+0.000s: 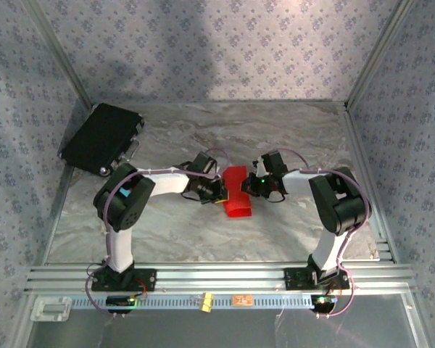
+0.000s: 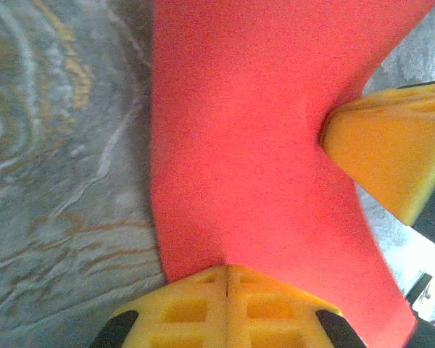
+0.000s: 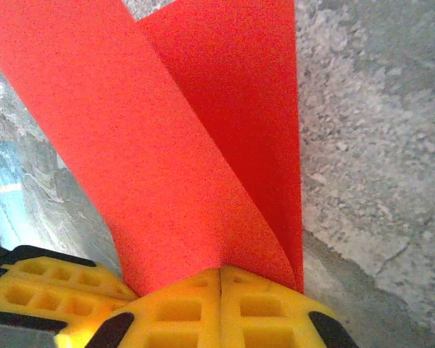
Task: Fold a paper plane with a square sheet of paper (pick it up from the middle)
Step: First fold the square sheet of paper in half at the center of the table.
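Paper point(image 1: 237, 194) between left gripper point(image 1: 219, 191) and right gripper point(image 1: 251, 186) overhead; doubled close-up.

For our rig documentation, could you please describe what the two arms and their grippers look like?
The left arm and right arm have white links, bulky black joint housings and lilac cables looping alongside. The left gripper and right gripper have yellow plastic fingers with square recessed pockets.

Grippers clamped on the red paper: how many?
2. The left gripper has its jaws shut on the red paper's left side. The right gripper has its jaws shut on the right side, mid-table.
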Motion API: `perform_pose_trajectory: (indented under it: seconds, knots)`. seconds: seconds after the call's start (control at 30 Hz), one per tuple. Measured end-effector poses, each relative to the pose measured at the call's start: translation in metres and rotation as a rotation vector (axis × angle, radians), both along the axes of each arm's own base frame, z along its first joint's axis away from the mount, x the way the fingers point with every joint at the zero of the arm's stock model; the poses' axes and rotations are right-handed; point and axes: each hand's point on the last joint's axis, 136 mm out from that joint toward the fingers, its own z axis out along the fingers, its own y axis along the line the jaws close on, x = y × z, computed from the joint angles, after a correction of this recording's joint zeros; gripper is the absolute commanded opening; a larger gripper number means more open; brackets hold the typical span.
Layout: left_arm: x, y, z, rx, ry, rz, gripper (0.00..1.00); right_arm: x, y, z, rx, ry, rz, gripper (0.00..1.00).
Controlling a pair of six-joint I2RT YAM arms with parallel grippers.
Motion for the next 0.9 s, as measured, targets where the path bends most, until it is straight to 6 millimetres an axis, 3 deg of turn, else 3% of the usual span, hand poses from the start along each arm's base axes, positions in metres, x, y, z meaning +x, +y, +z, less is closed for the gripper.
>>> perform_pose_trajectory:
  seconds: [0.2,0.43,0.67,0.9]
  knots:
    - [0.000,-0.003,0.014,-0.019,-0.013,0.013,0.03,0.000,-0.001,0.000,-0.005,-0.002,-0.004,0.00]
    - [-0.006,-0.011,0.017,-0.048,-0.001,0.005,0.03,0.000,-0.002,0.000,-0.011,-0.003,-0.007,0.00]
    - [-0.021,-0.001,-0.007,-0.020,0.043,-0.015,0.02,0.000,-0.002,0.000,-0.011,-0.004,-0.008,0.00]
    - [-0.020,-0.001,-0.006,-0.027,0.010,-0.036,0.02,0.000,-0.002,0.000,-0.010,-0.006,-0.008,0.00]
